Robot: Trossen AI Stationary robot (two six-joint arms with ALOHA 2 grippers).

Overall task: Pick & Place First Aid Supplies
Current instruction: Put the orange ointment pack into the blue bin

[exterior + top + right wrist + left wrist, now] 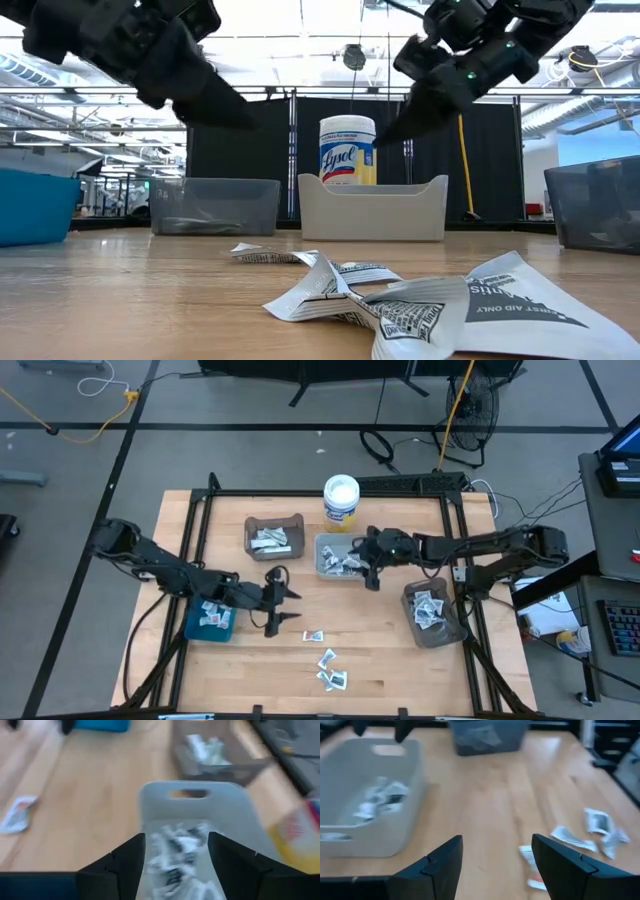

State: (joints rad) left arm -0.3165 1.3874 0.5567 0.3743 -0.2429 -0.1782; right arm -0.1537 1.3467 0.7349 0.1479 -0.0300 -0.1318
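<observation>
The first aid supplies are small white packets. Four lie loose on the wood, and show close in the low view. Others fill the light grey bin, the blue bin and two dark bins. My left gripper stands open above bare wood, just beyond the loose packets, with nothing between its fingers. My right gripper hangs open over the light grey bin's right end, above the packets inside.
A white round tub with a blue-yellow label stands behind the light grey bin. One dark bin sits slightly left of centre. Another sits at the right. A black frame borders the table. Bare wood lies near the front edge.
</observation>
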